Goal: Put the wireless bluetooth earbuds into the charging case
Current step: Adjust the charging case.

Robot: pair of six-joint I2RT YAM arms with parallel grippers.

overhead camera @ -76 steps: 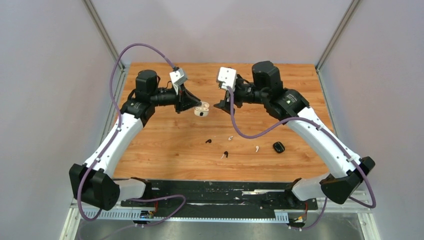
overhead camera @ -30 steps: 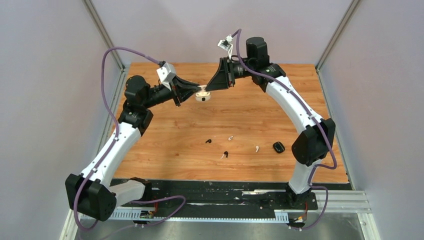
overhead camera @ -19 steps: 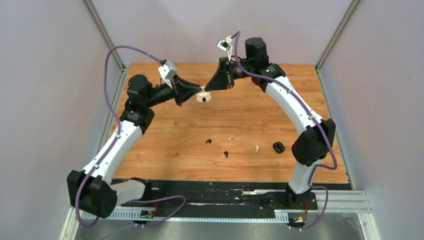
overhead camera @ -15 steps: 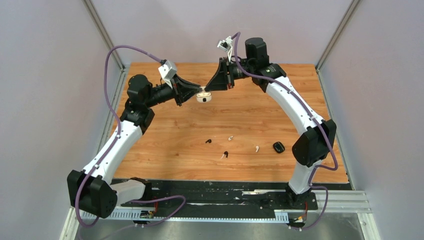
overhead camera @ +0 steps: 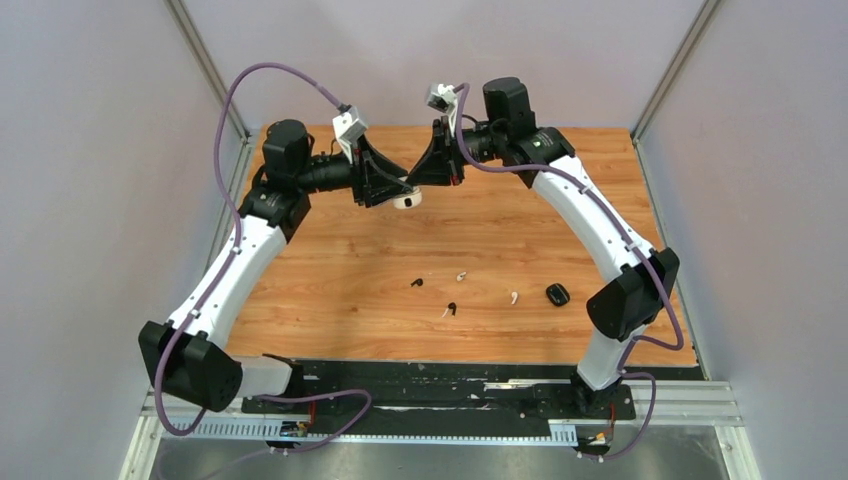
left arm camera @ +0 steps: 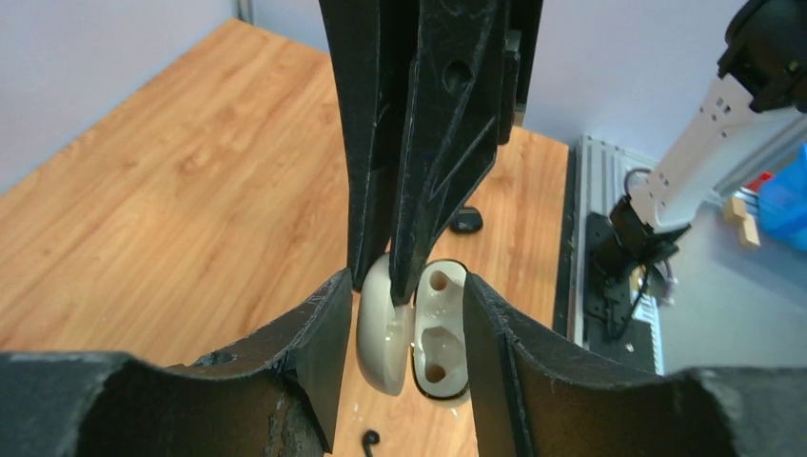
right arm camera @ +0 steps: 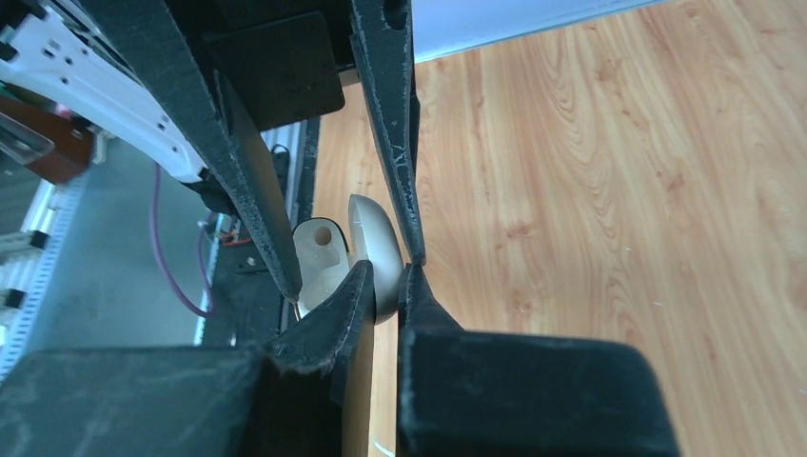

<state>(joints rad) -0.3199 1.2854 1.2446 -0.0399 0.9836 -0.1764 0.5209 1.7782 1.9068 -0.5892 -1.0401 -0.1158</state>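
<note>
Charging case point(left arm camera: 440, 335), white and glossy, hangs open in mid-air. The left gripper point(left arm camera: 407, 288) is letting go of its outer sides and the right gripper point(right arm camera: 388, 272) pinches the lid. Four earbuds point(overhead camera: 460, 276) lie loose on the table point(overhead camera: 330, 300) below. They look light and slippery, best pinched across the stem.

no text, number, brand or sign can be read in any of the views (the white charging case point(left arm camera: 442, 328), seen closest, shows only plain plastic).
</note>
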